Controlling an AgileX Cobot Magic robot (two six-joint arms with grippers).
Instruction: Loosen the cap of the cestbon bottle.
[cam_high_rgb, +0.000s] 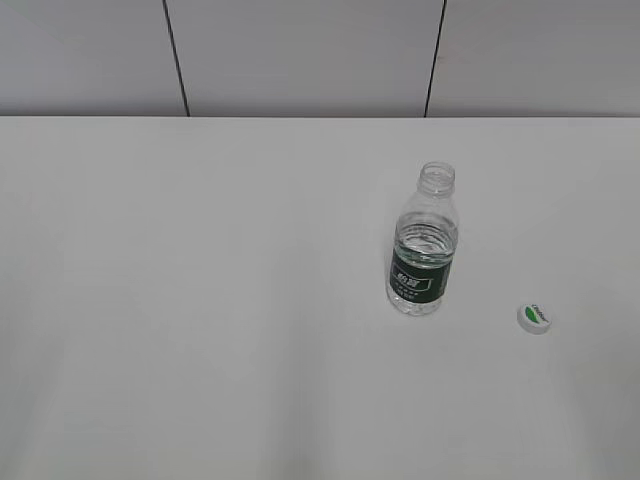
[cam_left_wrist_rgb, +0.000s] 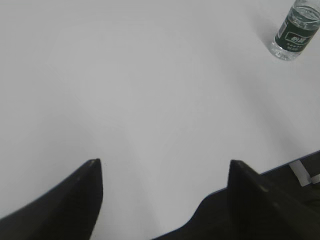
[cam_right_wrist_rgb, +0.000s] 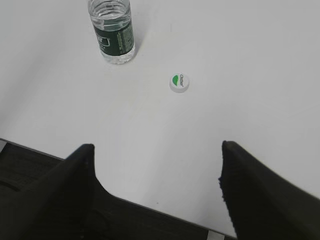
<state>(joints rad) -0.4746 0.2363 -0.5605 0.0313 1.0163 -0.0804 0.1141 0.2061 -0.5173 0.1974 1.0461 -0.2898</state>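
Note:
The cestbon bottle (cam_high_rgb: 424, 245) stands upright on the white table with its neck open and no cap on it. It also shows in the left wrist view (cam_left_wrist_rgb: 295, 30) at the top right and in the right wrist view (cam_right_wrist_rgb: 112, 30) at the top. The cap (cam_high_rgb: 534, 318) lies on the table to the right of the bottle, green mark up, apart from it; it also shows in the right wrist view (cam_right_wrist_rgb: 179, 82). My left gripper (cam_left_wrist_rgb: 165, 162) is open and empty, far from the bottle. My right gripper (cam_right_wrist_rgb: 156, 145) is open and empty, back from the cap.
The white table (cam_high_rgb: 200, 300) ends at a grey panelled wall (cam_high_rgb: 300, 55) behind. The table's front edge shows in both wrist views (cam_right_wrist_rgb: 150, 207). Neither arm shows in the exterior view.

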